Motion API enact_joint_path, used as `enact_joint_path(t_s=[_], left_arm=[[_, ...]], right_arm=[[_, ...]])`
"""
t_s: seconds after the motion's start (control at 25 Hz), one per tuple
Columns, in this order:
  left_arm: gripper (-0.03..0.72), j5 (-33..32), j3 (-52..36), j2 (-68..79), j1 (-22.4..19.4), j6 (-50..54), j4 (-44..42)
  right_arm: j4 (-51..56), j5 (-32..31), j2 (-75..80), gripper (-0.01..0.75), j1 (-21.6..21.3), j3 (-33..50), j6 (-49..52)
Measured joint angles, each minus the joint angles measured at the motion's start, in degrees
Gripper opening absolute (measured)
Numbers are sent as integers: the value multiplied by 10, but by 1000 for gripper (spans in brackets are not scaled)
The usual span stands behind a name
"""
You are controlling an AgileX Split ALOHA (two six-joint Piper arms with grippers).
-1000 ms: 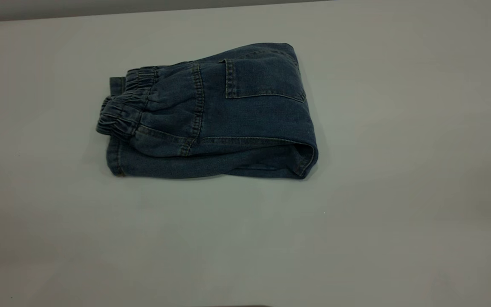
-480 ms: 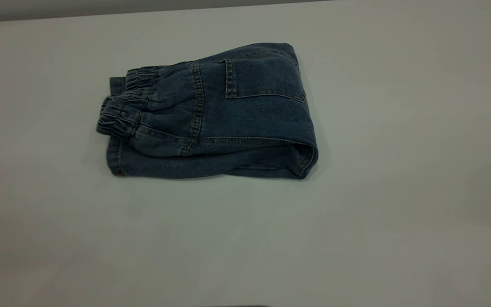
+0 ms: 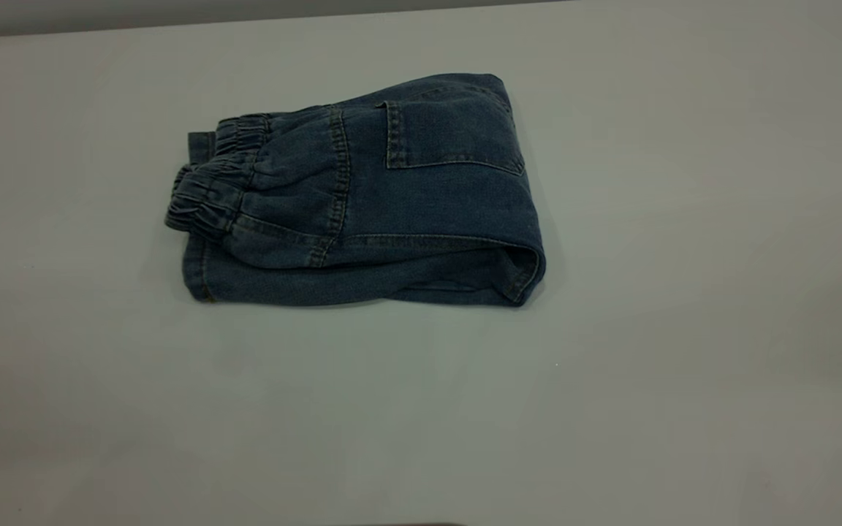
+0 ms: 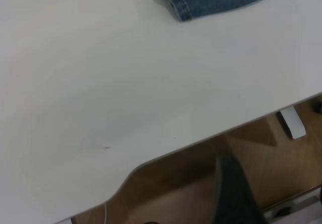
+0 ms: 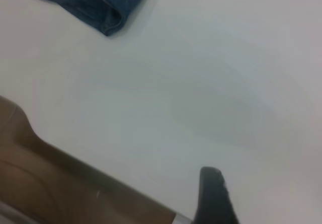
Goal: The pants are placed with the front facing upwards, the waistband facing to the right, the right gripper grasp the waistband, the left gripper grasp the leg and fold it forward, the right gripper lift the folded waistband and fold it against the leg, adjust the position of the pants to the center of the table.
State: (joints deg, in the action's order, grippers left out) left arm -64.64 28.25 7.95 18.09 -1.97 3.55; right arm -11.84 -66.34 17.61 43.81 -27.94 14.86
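Note:
The pants lie folded in a compact blue denim bundle on the white table, left of centre and towards the far side. A back patch pocket faces up. The ruched waistband lies on top at the bundle's left end, and the fold is at its right end. Neither gripper appears in the exterior view. In the left wrist view a dark part of my left gripper hangs beyond the table's edge, far from the pants' hem corner. My right gripper hovers over bare table, away from the pants' folded corner.
The table's near edge has a curved cutout, with brown wooden floor below it. A small white part shows under that edge. The table's edge and floor also appear in the right wrist view.

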Motion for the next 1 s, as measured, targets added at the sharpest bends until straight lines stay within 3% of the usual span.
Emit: enact_joint_path(t_s=[0.08, 0.16, 0.32, 0.44, 0.64, 1.0], left_arm=[[357, 0, 0, 0, 0, 0, 0], [357, 0, 0, 0, -11, -1, 0], [357, 0, 0, 0, -83, -2, 0], [357, 0, 0, 0, -143, -3, 0], [357, 0, 0, -2, -198, -4, 0], [356, -1, 0, -85, -204, -4, 0]], right_arm=[[4, 0, -8, 425, -33, 0, 0], [7, 0, -17, 425, -113, 0, 0], [9, -2, -44, 425, -282, 0, 0], [9, -4, -74, 425, -355, 0, 0], [10, -6, -157, 425, -382, 0, 0], [11, -13, -182, 425, -387, -1, 0]])
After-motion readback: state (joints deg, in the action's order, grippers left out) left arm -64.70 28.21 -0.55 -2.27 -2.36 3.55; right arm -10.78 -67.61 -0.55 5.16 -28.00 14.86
